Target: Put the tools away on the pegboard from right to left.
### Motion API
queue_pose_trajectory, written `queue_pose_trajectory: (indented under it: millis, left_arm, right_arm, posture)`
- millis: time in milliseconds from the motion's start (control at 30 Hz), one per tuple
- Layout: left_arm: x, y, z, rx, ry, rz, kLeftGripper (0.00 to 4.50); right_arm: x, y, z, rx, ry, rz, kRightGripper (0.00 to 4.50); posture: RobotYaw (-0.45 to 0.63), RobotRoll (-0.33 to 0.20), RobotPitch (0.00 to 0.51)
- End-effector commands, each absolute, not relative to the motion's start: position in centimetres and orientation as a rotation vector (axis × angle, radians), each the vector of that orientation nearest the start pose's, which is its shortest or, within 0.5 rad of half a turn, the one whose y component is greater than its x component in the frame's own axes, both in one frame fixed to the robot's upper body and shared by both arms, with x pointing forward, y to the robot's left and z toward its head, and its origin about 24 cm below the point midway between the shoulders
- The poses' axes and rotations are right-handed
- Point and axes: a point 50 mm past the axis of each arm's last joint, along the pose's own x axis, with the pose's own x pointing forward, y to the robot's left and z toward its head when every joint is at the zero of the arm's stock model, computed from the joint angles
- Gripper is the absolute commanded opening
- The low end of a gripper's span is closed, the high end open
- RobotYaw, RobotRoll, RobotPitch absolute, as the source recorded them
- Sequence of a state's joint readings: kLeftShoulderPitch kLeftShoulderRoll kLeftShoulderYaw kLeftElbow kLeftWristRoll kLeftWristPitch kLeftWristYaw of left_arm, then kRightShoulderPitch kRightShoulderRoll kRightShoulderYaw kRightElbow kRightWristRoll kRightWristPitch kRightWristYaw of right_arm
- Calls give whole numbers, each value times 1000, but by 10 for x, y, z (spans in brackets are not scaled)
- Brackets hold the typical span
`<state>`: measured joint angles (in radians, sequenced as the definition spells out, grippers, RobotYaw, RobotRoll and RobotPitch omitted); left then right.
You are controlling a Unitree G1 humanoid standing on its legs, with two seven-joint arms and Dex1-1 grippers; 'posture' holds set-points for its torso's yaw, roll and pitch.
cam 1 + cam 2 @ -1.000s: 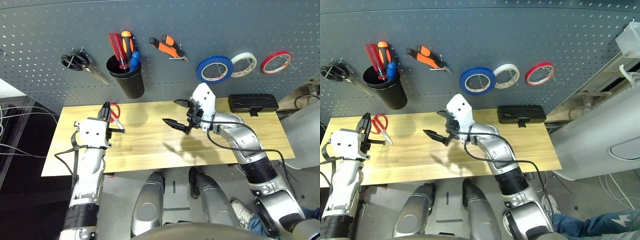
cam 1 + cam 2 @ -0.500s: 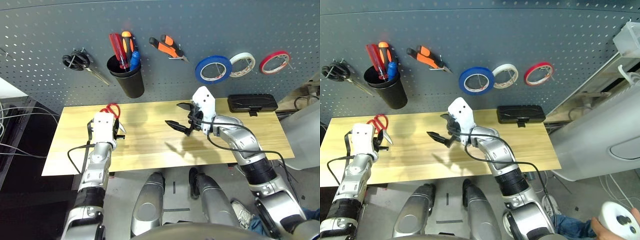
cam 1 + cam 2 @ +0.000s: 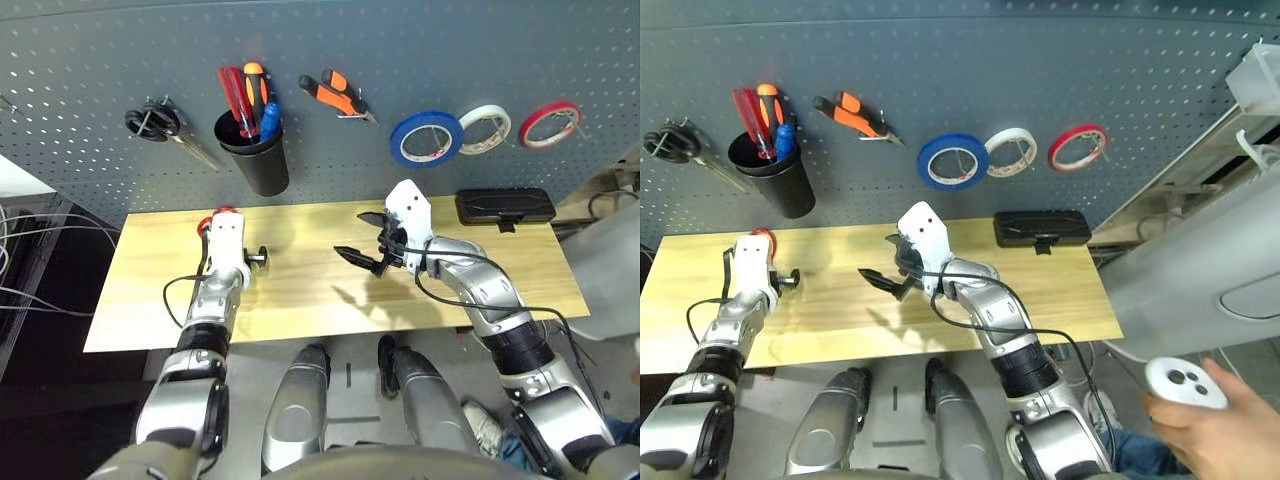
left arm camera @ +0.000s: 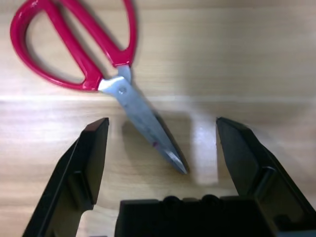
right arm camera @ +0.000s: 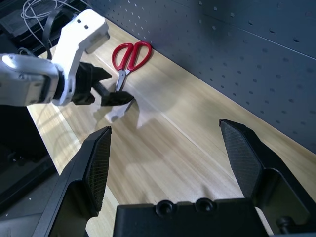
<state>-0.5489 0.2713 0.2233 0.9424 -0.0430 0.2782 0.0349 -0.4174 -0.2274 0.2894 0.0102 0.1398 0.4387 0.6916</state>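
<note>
Red-handled scissors [image 4: 74, 47] lie flat on the wooden table [image 3: 300, 300], near its back left. My left gripper [image 4: 160, 122] hovers open just over them, one finger on each side of the blade tip, touching nothing. In the head view it [image 3: 245, 262] covers most of the scissors [image 3: 222, 212]. My right gripper [image 3: 352, 233] hangs open and empty over the table's middle. On the pegboard [image 3: 400, 50] sit the blue tape roll [image 3: 428, 138], the orange-and-black pliers [image 3: 338, 95] and the blue-handled screwdriver [image 3: 268, 118] in the black cup [image 3: 255, 155].
Black-handled scissors [image 3: 150, 122] hang at the pegboard's left. White tape [image 3: 487, 128] and red tape [image 3: 552, 123] hang at its right. A black case [image 3: 505, 206] lies at the table's back right. A person's hand with a white controller [image 3: 1185, 385] shows low on the right.
My left gripper has opened and moved down, so it now points down over the scissors' blades. The scissors lie where they were. The right arm has barely shifted.
</note>
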Motion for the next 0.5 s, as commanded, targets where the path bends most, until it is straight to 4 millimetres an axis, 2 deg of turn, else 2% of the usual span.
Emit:
queue_pose_trajectory:
  millis: [33, 333, 367, 500]
  left_arm:
    - [294, 250, -44, 0, 821, 334, 3475]
    - [285, 245, -55, -72, 940, 337, 462]
    - [284, 245, -56, -71, 944, 335, 319]
    - [278, 245, -59, -68, 947, 328, 226]
  right_arm:
    - [288, -72, 87, -197, 189, 1021, 4500]
    - [288, -76, 87, -205, 187, 1011, 4500]
    - [288, -77, 87, -205, 188, 1011, 4500]
    - [287, -78, 86, -210, 191, 1011, 4500]
  posture:
    - [126, 0, 249]
    - [120, 0, 251]
    - [121, 0, 251]
    - [123, 0, 253]
